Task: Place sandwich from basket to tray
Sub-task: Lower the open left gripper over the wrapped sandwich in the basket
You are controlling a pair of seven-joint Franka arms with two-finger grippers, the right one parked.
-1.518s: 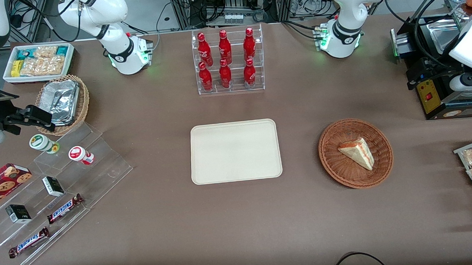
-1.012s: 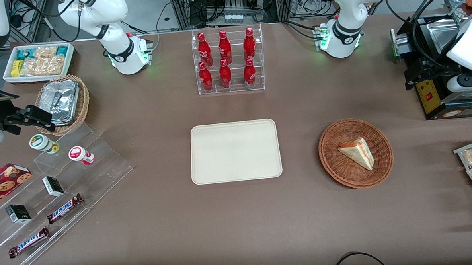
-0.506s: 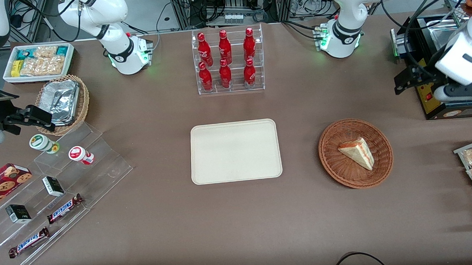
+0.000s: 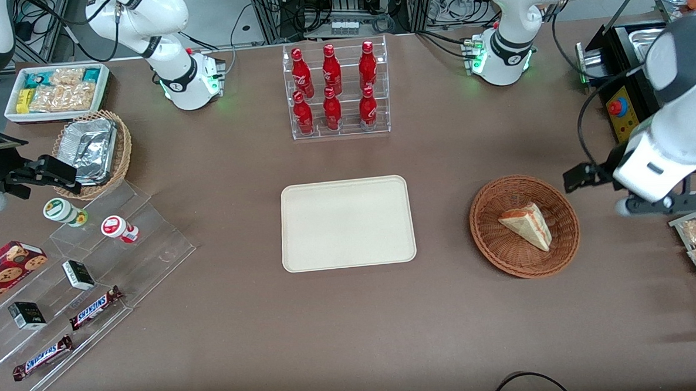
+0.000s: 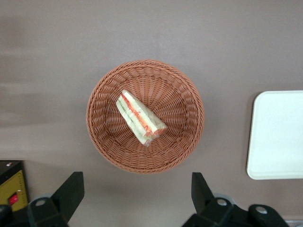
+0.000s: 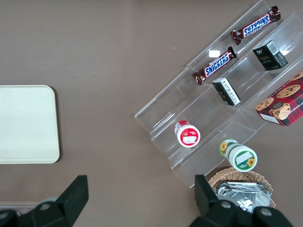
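Your gripper (image 5: 135, 198) has its fingers (image 5: 70, 191) spread wide apart. It holds nothing and touches nothing. It hangs in the air above the brown table (image 4: 242, 317), just off the basket's rim toward the working arm's end.

Arm pose: the wrist points straight down. In the front view the white forearm sits over the table's edge near the black box with the red button (image 4: 617, 110), with the gripper body at about 3 o'clock from the basket (image 4: 491, 248).

The sandwich (image 4: 527, 226) lies in the basket, a little off centre toward 2 o'clock in the front view, its red-orange stripe showing along the cut edge. In the wrist view the sandwich (image 5: 140, 117) rests near the middle of the basket (image 5: 184, 142), untouched.

The tray (image 4: 347, 223) lies flat at about 9 o'clock from the basket, well apart from it.

Change: over the last 1.5 s your arm has swung in from the black box toward the basket. Sandwich, basket and tray have not shifted.
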